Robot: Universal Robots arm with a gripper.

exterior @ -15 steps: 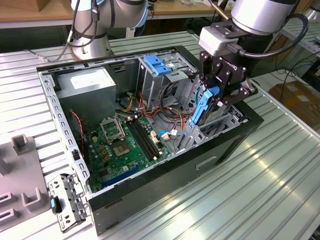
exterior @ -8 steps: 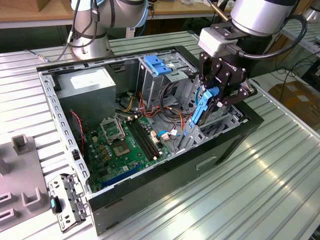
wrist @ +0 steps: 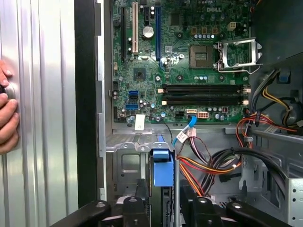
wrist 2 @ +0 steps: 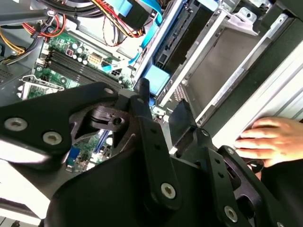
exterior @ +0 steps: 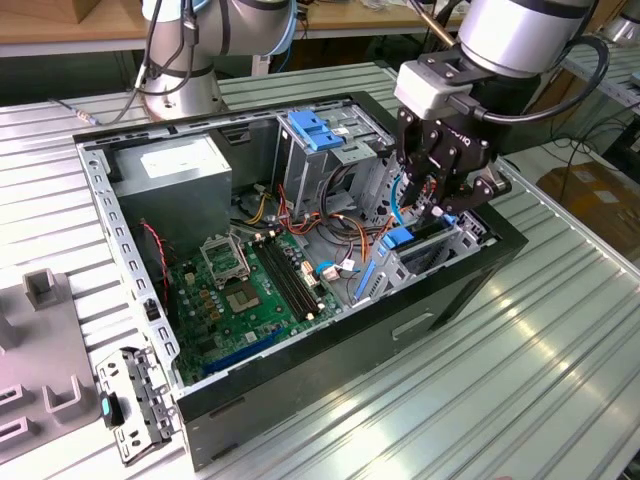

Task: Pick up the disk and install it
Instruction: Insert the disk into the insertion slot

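Claw (exterior: 437, 208) part open at disk (wrist: 162, 169) edge; disk upright w/in drive cage (wrist: 124, 165).

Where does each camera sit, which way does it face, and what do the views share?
Exterior view: off the grey arm, high, angled down on the open black computer case; arm and black pincer hang over its end at the exterior view's right.
First wrist view: on the arm, facing straight down at the green motherboard; the pincer's links show.
Second wrist view: on the arm, looking obliquely past the pincer into the silver metal drive cage.
Shared: both wrist views show the motherboard and a person's hand beside the case.
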